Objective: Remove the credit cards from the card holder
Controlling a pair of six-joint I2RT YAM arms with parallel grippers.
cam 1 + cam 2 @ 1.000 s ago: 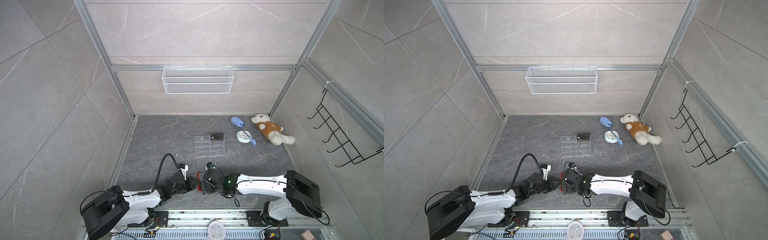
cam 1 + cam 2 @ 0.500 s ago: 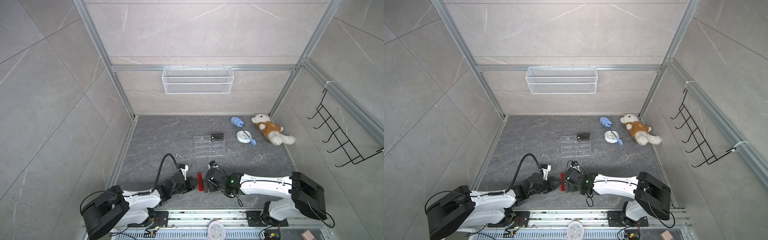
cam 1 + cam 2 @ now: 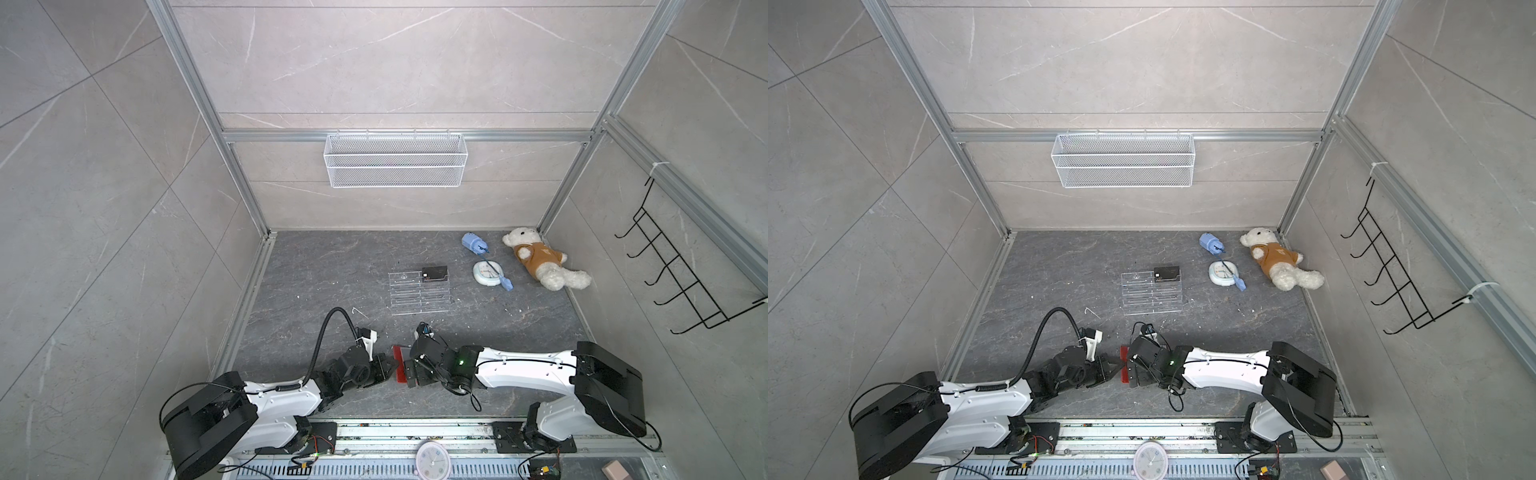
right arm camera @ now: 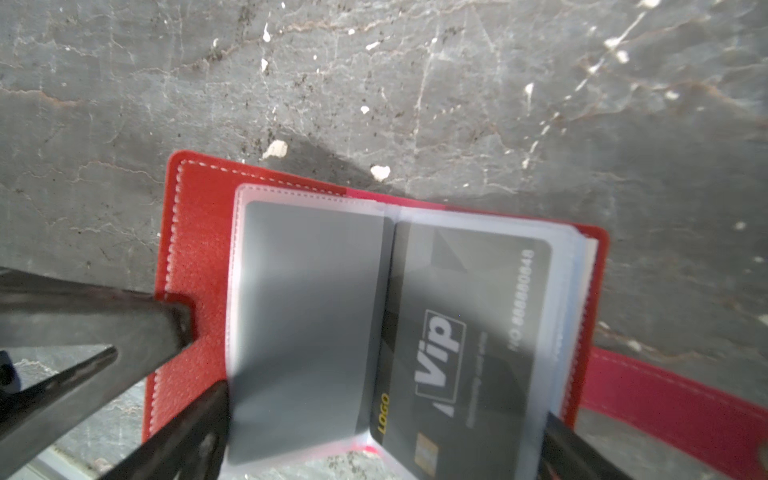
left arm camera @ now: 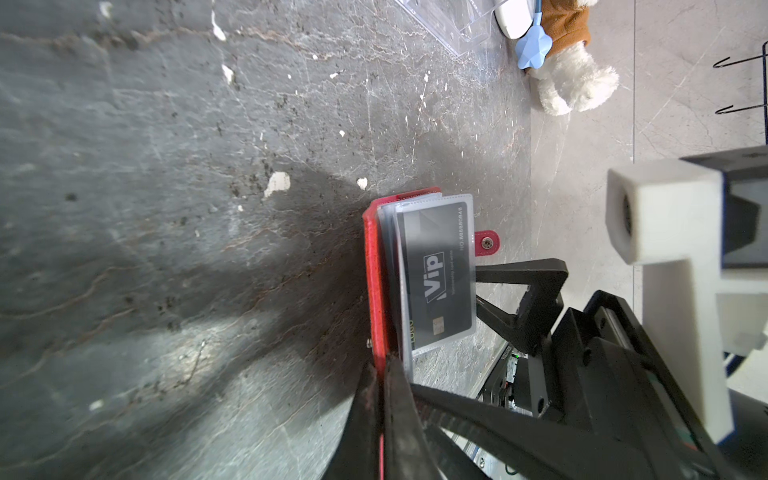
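The card holder [image 3: 400,365] sits at the near middle of the grey floor [image 3: 332,282], between the two arms' tips. It lies open, and its snap tab [image 5: 486,243] sticks out on the right.

Bare floor runs from the holder's far edge up to the acrylic stand [image 3: 419,297]. More bare floor runs left to the wall rail. The toy bear [image 3: 536,257] lies well apart in the far right corner.

The left gripper [image 5: 380,365] has its fingers pressed together on the middle of the outer edge of the holder's left red cover. The right gripper [image 3: 410,374] has its fingers spread wide, one on each side of the clear sleeves [image 4: 374,208]. Whether they touch the plastic cannot be told.

In both top views the holder shows only as a thin red strip. The wrist views show its inside: a plain card [image 4: 307,324] lies in the left sleeve and a Vip card [image 4: 457,340] in the right one, both fully seated.

The right-hand card reads "Vip" in white and "LOGO" in yellow beside a gold chip. It also carries a number starting "NO", but the digits are too blurred to trust.

Only the top views show a small black item [image 3: 434,273] on the stand's far right tier. It may be another card, but it is too small to tell.
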